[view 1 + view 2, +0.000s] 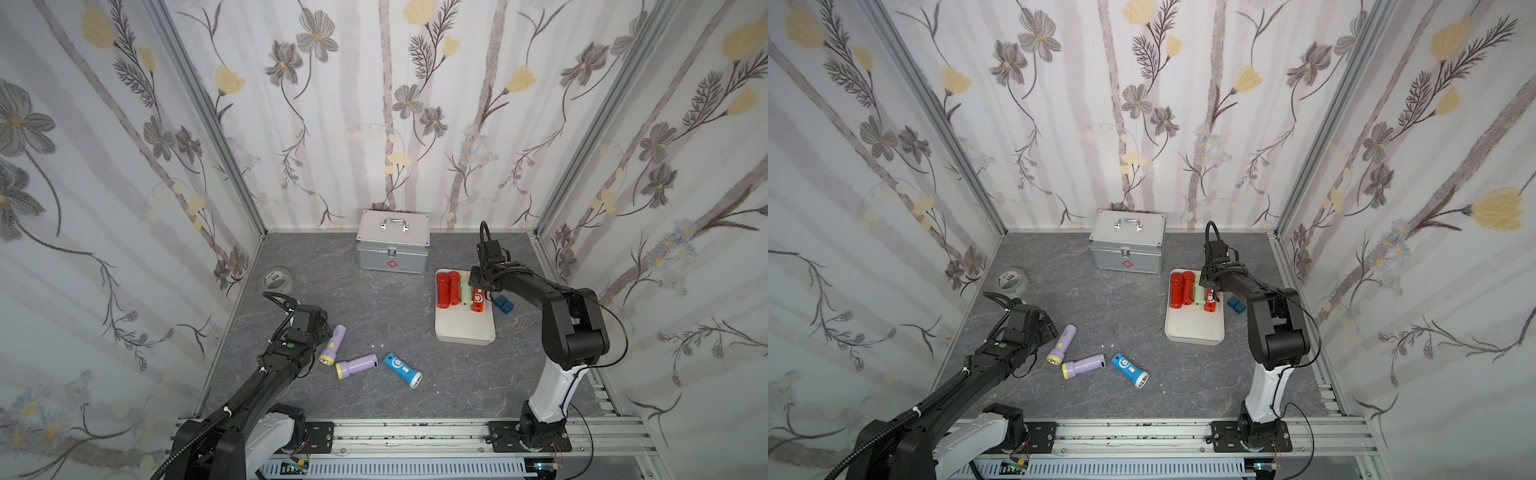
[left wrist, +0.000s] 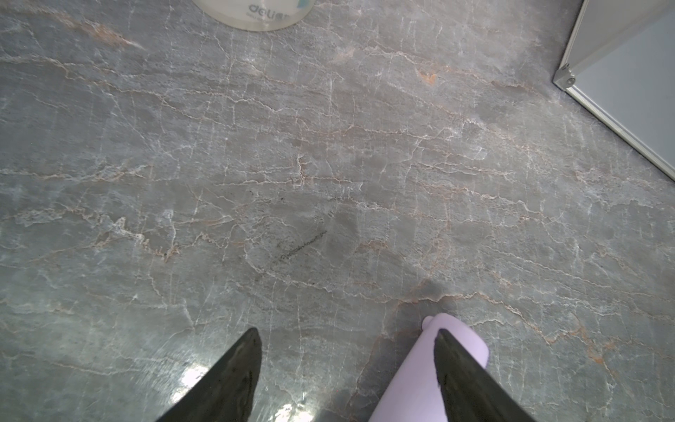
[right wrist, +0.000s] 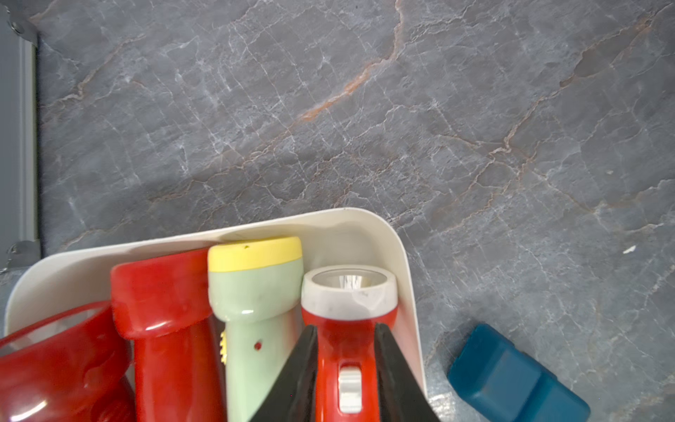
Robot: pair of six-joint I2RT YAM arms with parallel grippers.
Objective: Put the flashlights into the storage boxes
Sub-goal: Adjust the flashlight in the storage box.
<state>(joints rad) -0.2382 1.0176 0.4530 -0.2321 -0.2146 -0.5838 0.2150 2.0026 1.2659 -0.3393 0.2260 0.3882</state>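
Nearest the viewer, the left arm (image 1: 266,374) reaches over a grey marbled table (image 1: 374,299). The left gripper (image 2: 347,330) stands open and holds nothing, with one finger right by the tail of a lilac flashlight (image 1: 332,345). The right arm (image 1: 557,316) bends down at the far right. A silver case (image 1: 393,245) stands at the back.

In the white tray (image 1: 463,328) lie two plain red flashlights (image 1: 442,291), a pale green flashlight (image 1: 465,289) and a red emblem flashlight (image 1: 478,301). The right gripper (image 3: 346,326) is clamped on the red emblem flashlight. A second lilac flashlight (image 1: 357,365) and a blue flashlight (image 1: 401,369) lie on the table, well apart from the tray.

A tape roll (image 1: 277,279) sits near the left wall, and a blue block (image 1: 504,304) lies just beside the tray.
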